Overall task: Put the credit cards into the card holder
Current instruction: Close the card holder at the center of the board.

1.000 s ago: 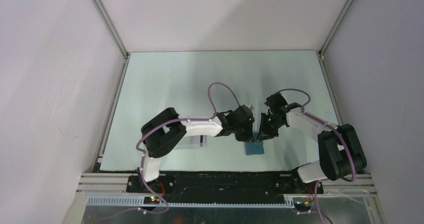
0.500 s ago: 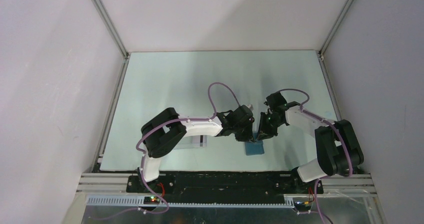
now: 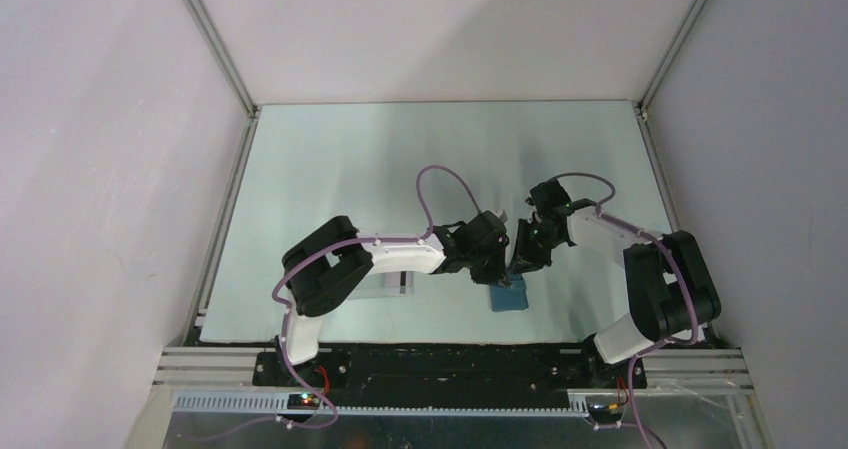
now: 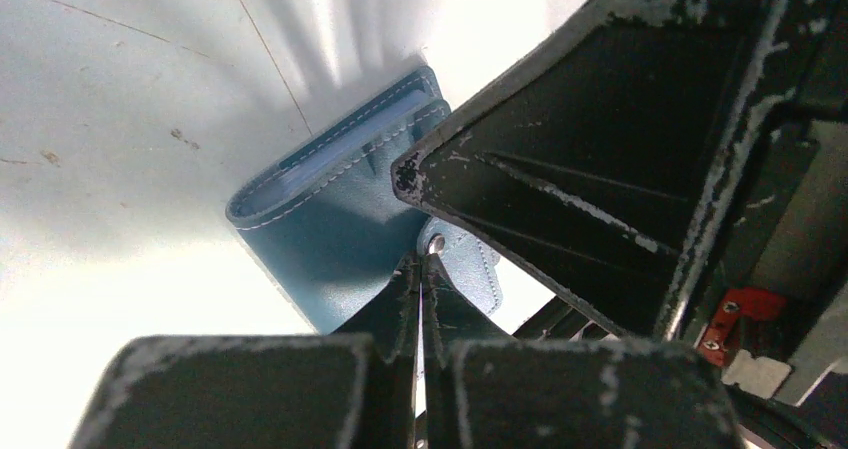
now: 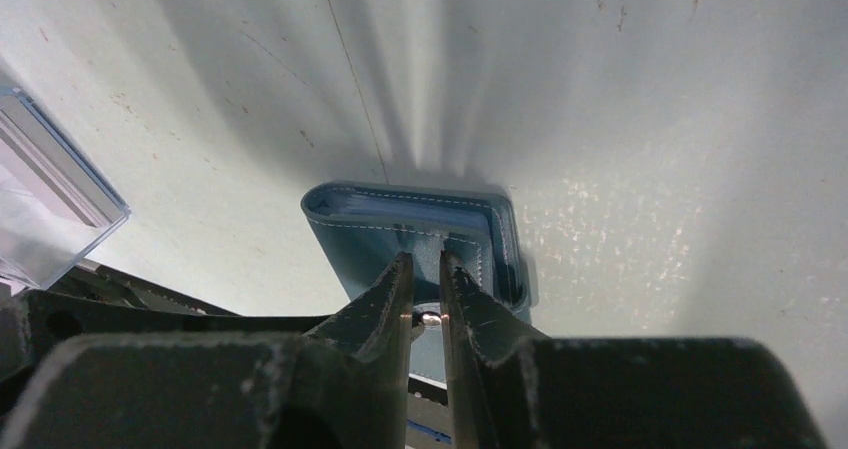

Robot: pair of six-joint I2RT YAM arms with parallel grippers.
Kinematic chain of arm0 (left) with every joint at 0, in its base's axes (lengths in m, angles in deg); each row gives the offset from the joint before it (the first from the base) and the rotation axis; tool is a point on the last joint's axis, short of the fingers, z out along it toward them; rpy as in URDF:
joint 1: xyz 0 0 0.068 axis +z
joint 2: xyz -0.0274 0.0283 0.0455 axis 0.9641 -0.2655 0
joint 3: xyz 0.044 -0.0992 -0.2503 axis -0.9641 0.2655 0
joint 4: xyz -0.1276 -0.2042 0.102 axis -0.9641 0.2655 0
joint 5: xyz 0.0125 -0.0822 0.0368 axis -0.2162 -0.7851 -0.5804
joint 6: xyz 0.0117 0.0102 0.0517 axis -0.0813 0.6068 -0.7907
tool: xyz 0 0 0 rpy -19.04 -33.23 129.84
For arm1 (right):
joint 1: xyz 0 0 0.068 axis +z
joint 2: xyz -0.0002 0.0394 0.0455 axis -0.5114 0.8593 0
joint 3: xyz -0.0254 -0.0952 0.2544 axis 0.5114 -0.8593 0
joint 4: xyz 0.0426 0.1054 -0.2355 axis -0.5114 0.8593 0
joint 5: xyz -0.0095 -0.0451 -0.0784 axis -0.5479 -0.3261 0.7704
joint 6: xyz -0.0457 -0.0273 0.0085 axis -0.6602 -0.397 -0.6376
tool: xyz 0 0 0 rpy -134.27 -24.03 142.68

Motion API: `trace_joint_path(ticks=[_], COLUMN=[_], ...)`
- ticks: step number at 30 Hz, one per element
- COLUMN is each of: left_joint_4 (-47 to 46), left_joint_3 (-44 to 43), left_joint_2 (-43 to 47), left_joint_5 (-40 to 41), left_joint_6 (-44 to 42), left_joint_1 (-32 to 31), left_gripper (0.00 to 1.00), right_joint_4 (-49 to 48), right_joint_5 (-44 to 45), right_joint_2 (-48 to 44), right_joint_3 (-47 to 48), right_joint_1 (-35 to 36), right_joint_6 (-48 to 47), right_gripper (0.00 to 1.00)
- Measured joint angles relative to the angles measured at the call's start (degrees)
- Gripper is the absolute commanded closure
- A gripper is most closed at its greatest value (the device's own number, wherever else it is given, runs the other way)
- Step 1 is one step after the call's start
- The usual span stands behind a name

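The teal card holder [image 3: 510,299] lies on the table between both grippers, and also shows in the left wrist view [image 4: 330,219] and the right wrist view [image 5: 400,219]. Its clasp tab [image 4: 470,269] is lifted off the front. My right gripper [image 3: 518,266] [image 5: 427,259] is closed to a narrow gap with the tab and its snap [image 5: 430,319] between the fingers. My left gripper [image 3: 498,274] [image 4: 421,261] is shut, with its tips against the holder beside the snap. A whitish card with a black stripe [image 3: 403,282] lies in the clear box, partly hidden by my left arm.
The clear plastic box [image 3: 385,285] sits under my left forearm, left of the holder; its corner shows in the right wrist view [image 5: 45,204]. Grey walls and metal rails bound the table on three sides.
My right wrist has shifted slightly left toward the left gripper, and its elbow has swung in. The left arm and the holder have hardly moved.
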Motion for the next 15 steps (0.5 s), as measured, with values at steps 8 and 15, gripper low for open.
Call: trace_joint_path(ticks=[8, 15], left_joint_4=[0.0, 0.0], left_joint_3=[0.0, 0.0], left_joint_2=[0.0, 0.0], left_joint_5=[0.3, 0.3], left_joint_6=[0.0, 0.0], left_joint_1=[0.0, 0.0], left_gripper=[1.0, 1.0], right_joint_4=[1.3, 1.7], right_joint_5=[-0.1, 0.0], right_joint_2=[2.7, 3.1], right_joint_3=[1.9, 2.3], right_joint_1=[0.2, 0.3], right_joint_6=[0.0, 0.0], right_gripper=[0.82, 0.82])
